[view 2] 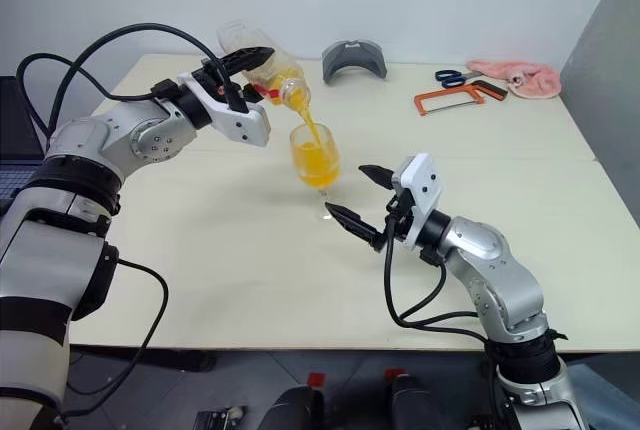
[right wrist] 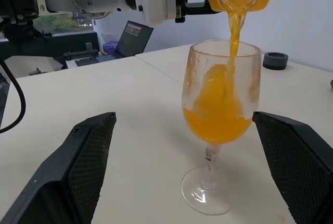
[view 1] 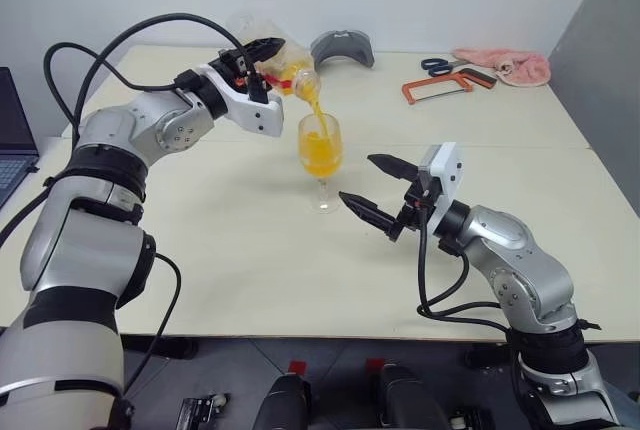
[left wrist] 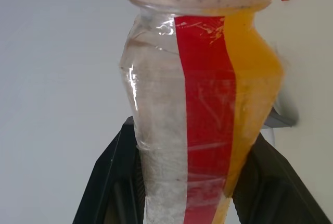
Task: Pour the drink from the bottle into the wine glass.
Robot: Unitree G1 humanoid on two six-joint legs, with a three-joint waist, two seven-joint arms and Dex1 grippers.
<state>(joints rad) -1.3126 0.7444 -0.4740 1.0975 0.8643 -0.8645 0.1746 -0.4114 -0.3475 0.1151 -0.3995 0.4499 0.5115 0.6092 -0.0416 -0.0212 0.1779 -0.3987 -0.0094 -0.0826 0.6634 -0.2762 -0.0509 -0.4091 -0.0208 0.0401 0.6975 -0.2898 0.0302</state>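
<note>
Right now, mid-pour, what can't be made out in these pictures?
- Bottle: its base is cut off by the left wrist view's edge, between the left gripper's fingers.
- Laptop: cut off by the frame edge.

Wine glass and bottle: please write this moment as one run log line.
phase: pouring | left gripper: shut on bottle, tilted | drink: streaming into wine glass | right gripper: open beside glass, not touching
</note>
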